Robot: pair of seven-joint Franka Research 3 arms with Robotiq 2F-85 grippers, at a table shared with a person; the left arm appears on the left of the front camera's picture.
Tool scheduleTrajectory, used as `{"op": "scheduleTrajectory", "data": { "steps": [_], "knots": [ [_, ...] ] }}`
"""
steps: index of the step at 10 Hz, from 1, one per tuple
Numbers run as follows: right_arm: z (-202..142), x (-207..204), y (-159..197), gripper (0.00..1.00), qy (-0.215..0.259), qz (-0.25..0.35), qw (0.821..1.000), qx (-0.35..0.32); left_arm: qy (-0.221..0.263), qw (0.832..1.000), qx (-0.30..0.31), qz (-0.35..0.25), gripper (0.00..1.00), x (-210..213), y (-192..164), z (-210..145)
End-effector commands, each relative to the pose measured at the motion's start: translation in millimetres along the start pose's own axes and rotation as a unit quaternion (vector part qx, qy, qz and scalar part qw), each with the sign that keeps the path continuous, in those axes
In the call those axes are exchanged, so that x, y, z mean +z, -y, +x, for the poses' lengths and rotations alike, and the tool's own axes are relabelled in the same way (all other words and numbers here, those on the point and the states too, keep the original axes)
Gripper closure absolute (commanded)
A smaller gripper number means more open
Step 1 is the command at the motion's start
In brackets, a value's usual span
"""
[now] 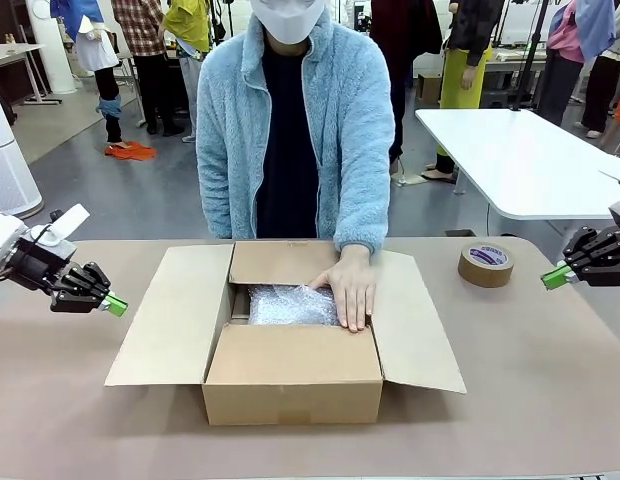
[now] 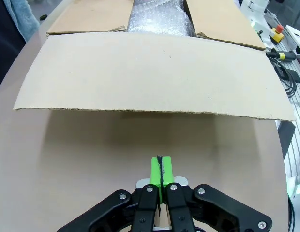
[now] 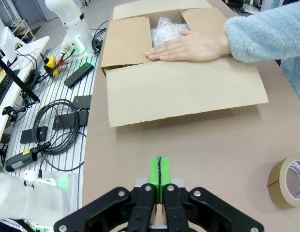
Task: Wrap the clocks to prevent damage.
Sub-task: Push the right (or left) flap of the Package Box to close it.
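Note:
An open cardboard box (image 1: pixel 290 375) sits mid-table with its flaps spread. Inside lies a bundle of bubble wrap (image 1: pixel 290 305), also seen as bubble wrap (image 2: pixel 159 17) and bubble wrap (image 3: pixel 167 29); whatever it covers is hidden, so no clocks show. A person's hand (image 1: pixel 352 288) presses flat on the wrap and the box's near flap; the same hand (image 3: pixel 186 48) shows in the right wrist view. My left gripper (image 1: pixel 114 305) hovers left of the box, shut and empty, its pads (image 2: pixel 160 170) together. My right gripper (image 1: pixel 555 277) hovers at the far right, shut and empty, pads (image 3: pixel 159 171) together.
A roll of brown tape (image 1: pixel 486 264) lies on the table right of the box, seen too as tape (image 3: pixel 288 181). The person in a light blue fleece (image 1: pixel 290 130) stands at the far edge. Cables and devices (image 3: pixel 53 121) lie beyond the table's side.

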State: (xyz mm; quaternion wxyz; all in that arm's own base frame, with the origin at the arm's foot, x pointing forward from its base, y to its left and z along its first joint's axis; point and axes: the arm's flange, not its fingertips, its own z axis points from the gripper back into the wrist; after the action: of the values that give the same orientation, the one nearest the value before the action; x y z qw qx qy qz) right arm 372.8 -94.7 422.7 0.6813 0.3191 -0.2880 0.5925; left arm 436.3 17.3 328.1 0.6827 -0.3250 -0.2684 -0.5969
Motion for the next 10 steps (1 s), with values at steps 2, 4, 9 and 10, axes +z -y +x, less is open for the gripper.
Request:
{"op": "scheduleTrajectory", "data": {
  "steps": [2, 4, 9, 10],
  "knots": [
    [0, -2, 0, 0.99, 0.009, 0.000, 1.000, 0.005, 0.063, 0.997, -0.053, 0.005, 1.00, -15, -3, -8],
    [0, -2, 0, 0.99, 0.009, 0.000, 1.000, 0.005, 0.093, 0.991, -0.087, 0.033, 1.00, -30, -2, -14],
    [0, -2, 0, 0.99, 0.009, 0.000, 1.000, 0.005, 0.135, 0.986, -0.085, 0.043, 1.00, -73, 5, -22],
    [0, -2, 0, 0.99, 0.009, 0.000, 1.000, 0.005, 0.155, 0.984, -0.079, 0.037, 1.00, -74, 6, -20]
  ]
}}
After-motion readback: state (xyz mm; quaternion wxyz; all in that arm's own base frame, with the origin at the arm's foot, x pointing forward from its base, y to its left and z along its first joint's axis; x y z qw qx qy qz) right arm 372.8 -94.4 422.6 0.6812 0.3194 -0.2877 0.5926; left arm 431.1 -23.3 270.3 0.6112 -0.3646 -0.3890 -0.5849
